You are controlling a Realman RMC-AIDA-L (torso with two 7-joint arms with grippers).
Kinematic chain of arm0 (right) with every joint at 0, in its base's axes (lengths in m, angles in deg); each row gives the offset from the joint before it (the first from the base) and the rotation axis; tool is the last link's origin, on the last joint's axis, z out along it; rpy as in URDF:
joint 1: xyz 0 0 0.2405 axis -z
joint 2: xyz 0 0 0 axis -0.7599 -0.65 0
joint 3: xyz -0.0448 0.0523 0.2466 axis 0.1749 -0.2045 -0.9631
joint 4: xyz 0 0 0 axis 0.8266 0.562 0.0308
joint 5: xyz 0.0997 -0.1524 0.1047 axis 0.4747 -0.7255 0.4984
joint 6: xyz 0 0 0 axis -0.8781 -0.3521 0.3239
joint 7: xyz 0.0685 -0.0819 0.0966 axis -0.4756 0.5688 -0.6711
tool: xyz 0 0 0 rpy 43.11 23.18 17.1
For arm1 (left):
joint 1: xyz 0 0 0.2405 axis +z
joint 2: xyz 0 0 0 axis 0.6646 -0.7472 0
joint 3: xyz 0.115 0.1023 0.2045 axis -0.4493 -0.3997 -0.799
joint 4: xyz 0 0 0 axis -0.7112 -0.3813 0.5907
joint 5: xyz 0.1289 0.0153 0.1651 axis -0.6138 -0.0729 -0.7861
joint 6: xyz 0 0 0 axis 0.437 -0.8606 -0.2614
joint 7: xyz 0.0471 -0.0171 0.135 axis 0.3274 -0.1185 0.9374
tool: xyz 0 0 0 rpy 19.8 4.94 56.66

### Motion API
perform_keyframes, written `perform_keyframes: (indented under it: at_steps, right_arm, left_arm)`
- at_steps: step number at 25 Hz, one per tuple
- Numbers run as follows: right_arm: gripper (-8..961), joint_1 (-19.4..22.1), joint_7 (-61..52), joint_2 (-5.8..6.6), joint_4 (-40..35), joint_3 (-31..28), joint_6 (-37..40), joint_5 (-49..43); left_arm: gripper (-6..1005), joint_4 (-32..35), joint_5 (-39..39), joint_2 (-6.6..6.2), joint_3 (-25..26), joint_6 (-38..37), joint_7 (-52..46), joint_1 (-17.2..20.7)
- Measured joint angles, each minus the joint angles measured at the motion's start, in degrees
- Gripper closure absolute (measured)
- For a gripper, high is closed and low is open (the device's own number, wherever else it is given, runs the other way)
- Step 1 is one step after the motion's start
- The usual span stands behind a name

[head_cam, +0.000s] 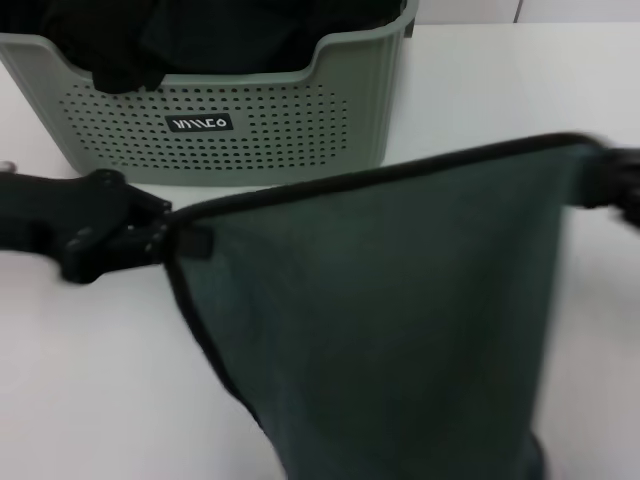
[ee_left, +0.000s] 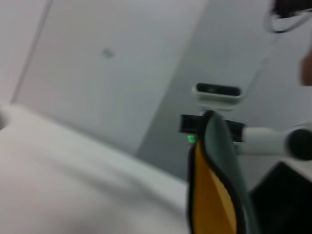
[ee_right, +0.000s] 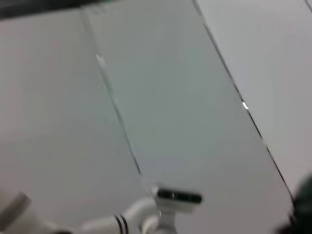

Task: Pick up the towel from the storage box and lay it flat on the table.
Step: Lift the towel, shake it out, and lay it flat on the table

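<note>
1. Towel (head_cam: 400, 300) hangs spread between both grippers, in front of the storage box (head_cam: 220, 120) and above the table (head_cam: 90, 380).
2. Left gripper (head_cam: 165, 240) pinches one top corner.
3. Right gripper (head_cam: 605, 175) pinches the other top corner.

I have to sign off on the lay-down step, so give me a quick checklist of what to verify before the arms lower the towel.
1. Towel out of the storage box: ok, it hangs in front of it.
2. Left gripper holding one top corner: ok.
3. Right gripper holding the other top corner: ok, though blurred at the frame edge.
4. Top edge stretched between the grippers: ok, taut, right side higher.
5. Table bare where the towel will land: cannot tell, the towel hides it.
6. Black cloth left in the box: ok.
</note>
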Motion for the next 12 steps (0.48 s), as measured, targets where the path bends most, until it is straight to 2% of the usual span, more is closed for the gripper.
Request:
perform_keyframes:
  at_steps: [2, 5, 8, 12]
  right_arm:
    - [796, -3.02, 1.26, -0.2, 4.32, 0.31, -3.73, -3.33]
    - [795, -5.83, 1.76, -0.42, 7.7, 2.35, -11.0, -5.37]
    - [794, -6.97, 1.79, -0.44, 7.29, 5.4, -20.2, -5.28]
    - [792, -7.7, 1.86, -0.3, 5.86, 6.13, -29.69, -5.31]
  left_arm:
    - [977, -3.09, -8.02, 1.1, 3.65, 3.89, 0.1, -2.49]
    - [976, -4.47, -17.33, 2.87, 5.47, 11.61, -0.14, -4.4]
    - [976, -4.54, -21.35, 3.94, 5.56, 17.58, -0.77, -5.14]
    - [975, -4.36, -22.14, 4.5, 5.53, 23.57, -1.81, -5.8]
